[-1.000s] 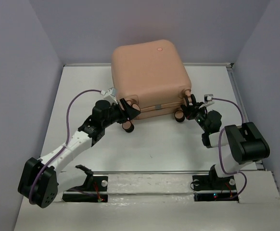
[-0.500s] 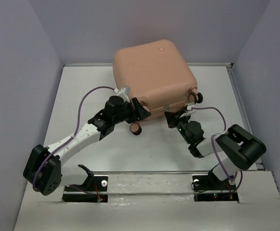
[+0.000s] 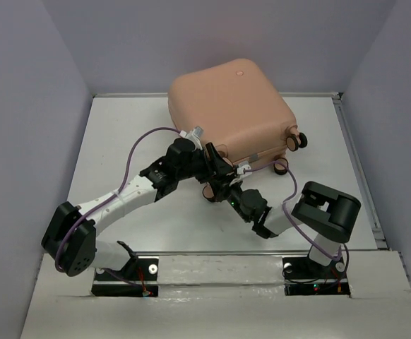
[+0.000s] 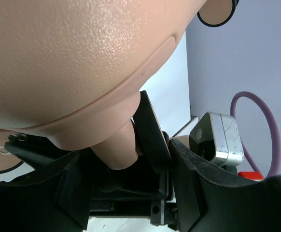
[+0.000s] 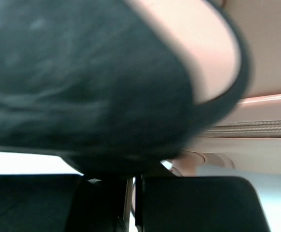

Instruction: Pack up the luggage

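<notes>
Luggage (image 3: 227,106) skewed, wheeled end toward near right

Soft, even light is washing over the white table (image 3: 121,127). A plain lavender back wall (image 3: 212,35), left wall (image 3: 22,141) and right wall (image 3: 403,106) are boxing it in, and a white ledge (image 3: 219,311) is running along the near edge.

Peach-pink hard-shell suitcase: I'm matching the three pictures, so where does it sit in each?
Top external: the peach-pink hard-shell suitcase sits at upper centre.
Left wrist: the suitcase fills the upper left.
Right wrist: the suitcase is blurred, along the right edge.
Shared landmark: a pink-and-black wheel shows in each view.
</notes>
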Available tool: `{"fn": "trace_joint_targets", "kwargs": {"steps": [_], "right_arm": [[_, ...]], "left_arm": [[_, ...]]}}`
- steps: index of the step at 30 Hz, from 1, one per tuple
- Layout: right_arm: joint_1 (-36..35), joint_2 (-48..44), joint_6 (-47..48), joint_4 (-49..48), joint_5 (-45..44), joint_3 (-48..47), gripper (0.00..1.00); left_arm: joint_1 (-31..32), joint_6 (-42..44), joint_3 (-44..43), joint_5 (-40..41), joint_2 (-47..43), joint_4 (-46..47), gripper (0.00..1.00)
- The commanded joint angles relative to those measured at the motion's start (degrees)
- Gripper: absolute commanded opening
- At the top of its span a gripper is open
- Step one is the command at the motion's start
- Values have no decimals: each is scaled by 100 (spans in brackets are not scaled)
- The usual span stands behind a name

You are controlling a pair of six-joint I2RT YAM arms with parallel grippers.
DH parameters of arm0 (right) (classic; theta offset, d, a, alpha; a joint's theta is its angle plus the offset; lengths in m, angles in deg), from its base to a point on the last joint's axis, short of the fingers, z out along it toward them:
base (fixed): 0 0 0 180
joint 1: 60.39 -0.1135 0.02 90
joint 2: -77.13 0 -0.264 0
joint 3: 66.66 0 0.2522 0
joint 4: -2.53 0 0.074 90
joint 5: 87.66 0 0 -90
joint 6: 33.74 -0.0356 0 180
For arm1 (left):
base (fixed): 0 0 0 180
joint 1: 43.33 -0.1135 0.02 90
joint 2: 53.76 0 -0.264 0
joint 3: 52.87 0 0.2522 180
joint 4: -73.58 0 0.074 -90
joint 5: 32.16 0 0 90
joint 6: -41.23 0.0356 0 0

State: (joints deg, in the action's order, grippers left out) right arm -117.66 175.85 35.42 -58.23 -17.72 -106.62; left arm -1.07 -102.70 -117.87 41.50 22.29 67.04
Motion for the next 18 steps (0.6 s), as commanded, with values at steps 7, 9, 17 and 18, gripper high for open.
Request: {"fn": "trace_joint_targets", "kwargs": {"steps": [7,9,17,18], "right_arm": [[-1014,1315,-852,-2383,285,-1852,7],[-1014,1334,-799,-2383,-50,-2073,7],[-1347,-156,-368,-2252,-992,-29,79],[-1348,-386,-385,-2129,-974,252,82]], "left_arm": [[511,-935,-782,-837,-336,3593,6],[573,-935,-677,-748,-363,3611,6],[450,-856,131,-248,-705,3558,13],[424,-865,358,-204,-749,3549,18]]}}
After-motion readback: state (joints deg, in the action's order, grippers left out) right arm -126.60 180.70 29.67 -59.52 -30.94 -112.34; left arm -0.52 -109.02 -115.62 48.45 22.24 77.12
